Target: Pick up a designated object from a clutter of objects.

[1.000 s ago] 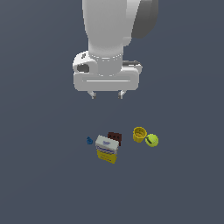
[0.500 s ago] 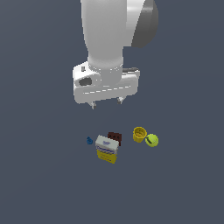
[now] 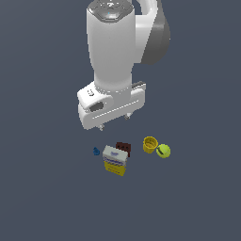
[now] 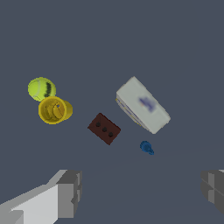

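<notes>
The designated object, a yellow box with a white, blue-printed top [image 3: 115, 161] [image 4: 143, 105], stands in the clutter on the grey floor. A dark brown-red block [image 3: 123, 148] [image 4: 104, 128] sits close behind it. Nearby lie a tiny blue piece [image 3: 96, 151] [image 4: 146, 147], a yellow cup [image 3: 150, 144] [image 4: 54, 110] and a yellow-green ball [image 3: 163, 151] [image 4: 41, 89]. My gripper [image 3: 113, 122] [image 4: 142, 188] hangs open above and behind the clutter, apart from everything. Its grey fingers [image 4: 70, 194] are spread wide with nothing between them.
The white arm [image 3: 117, 42] rises over the scene in the exterior view. The plain dark grey floor [image 3: 197, 197] surrounds the small cluster on all sides.
The gripper has come down and shifted toward the objects, turning about its axis. The objects have not moved.
</notes>
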